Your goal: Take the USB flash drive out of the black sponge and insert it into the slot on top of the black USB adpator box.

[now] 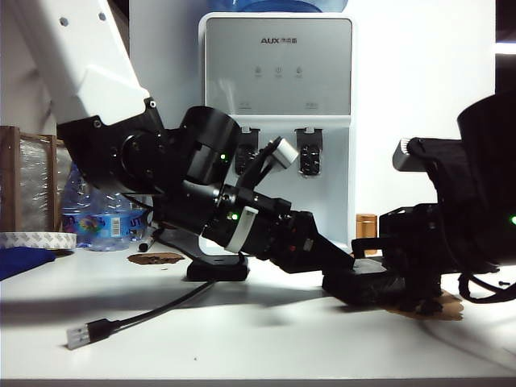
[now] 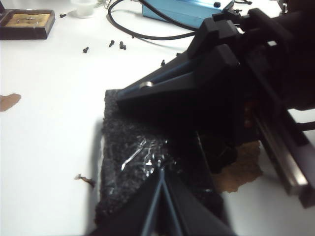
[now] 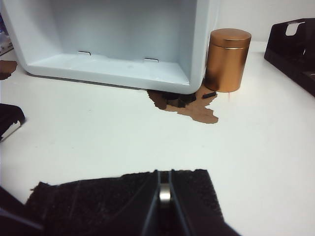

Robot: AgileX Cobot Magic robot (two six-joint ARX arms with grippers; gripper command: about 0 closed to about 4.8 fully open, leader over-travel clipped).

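Pinching: right gripper [image 3: 165, 206] clenched on USB flash drive [image 3: 165, 193], silver body between its fingertips, seated in black sponge [image 3: 98, 196].
Drive axis: upright out of foam; pull likely straight up.
Bracing: left gripper [image 2: 162, 142] shut, pressing on sponge; gripping nothing.
Destination: black USB adpator box [image 1: 218, 268], well apart, beyond left arm.

"AUX" on water dispenser [image 1: 278, 89] front; characters beside it prob. illegible.

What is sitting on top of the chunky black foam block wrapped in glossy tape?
The right gripper stands on the black sponge, its fingers pinched on a small silver metal piece, apparently the USB flash drive. The left gripper presses on the sponge's taped part. The piece's lower part is hidden.
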